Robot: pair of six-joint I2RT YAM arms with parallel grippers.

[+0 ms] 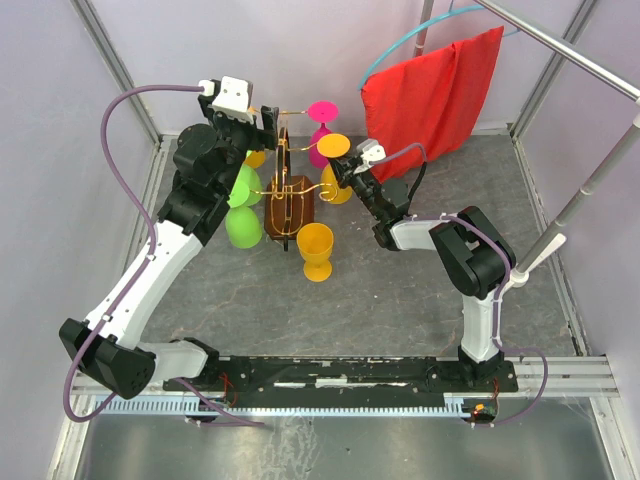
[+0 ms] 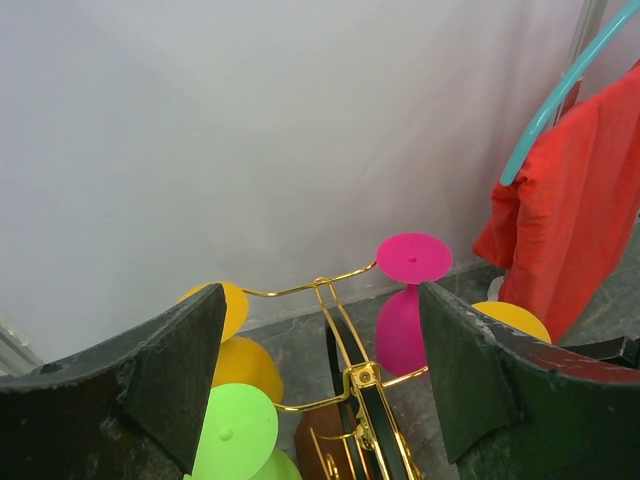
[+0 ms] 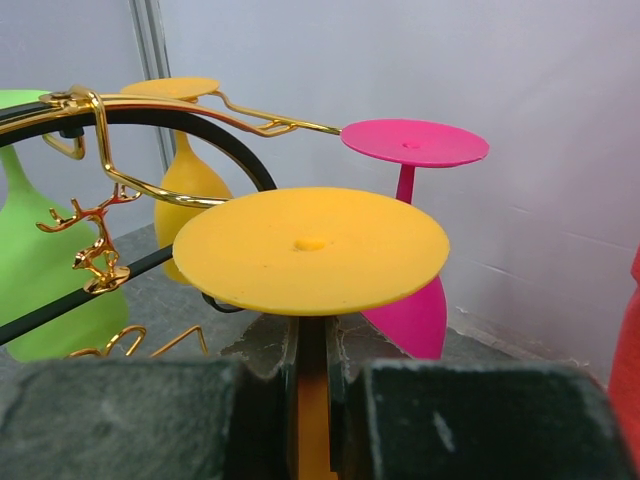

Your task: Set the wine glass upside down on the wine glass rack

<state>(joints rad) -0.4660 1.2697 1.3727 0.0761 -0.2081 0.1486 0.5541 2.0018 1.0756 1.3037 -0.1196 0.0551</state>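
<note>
Pale lilac walls (image 1: 300, 50) on far, left and right sides, plain, evenly lit. Grey mottled tabletop (image 1: 400, 310), soft shadows. Silver frame post (image 1: 114, 60) in far left corner. Red cloth (image 1: 435, 85) hanging far right, teal tube (image 2: 530, 133) curving above it. Grey metal poles (image 1: 590, 185) slanting at right. Slotted metal rail (image 1: 570, 375) along near edge.

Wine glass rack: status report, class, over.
Left gripper open above wine glass rack. Right gripper shut on inverted orange wine glass, right of rack. Pink glass hangs close behind it.
</note>
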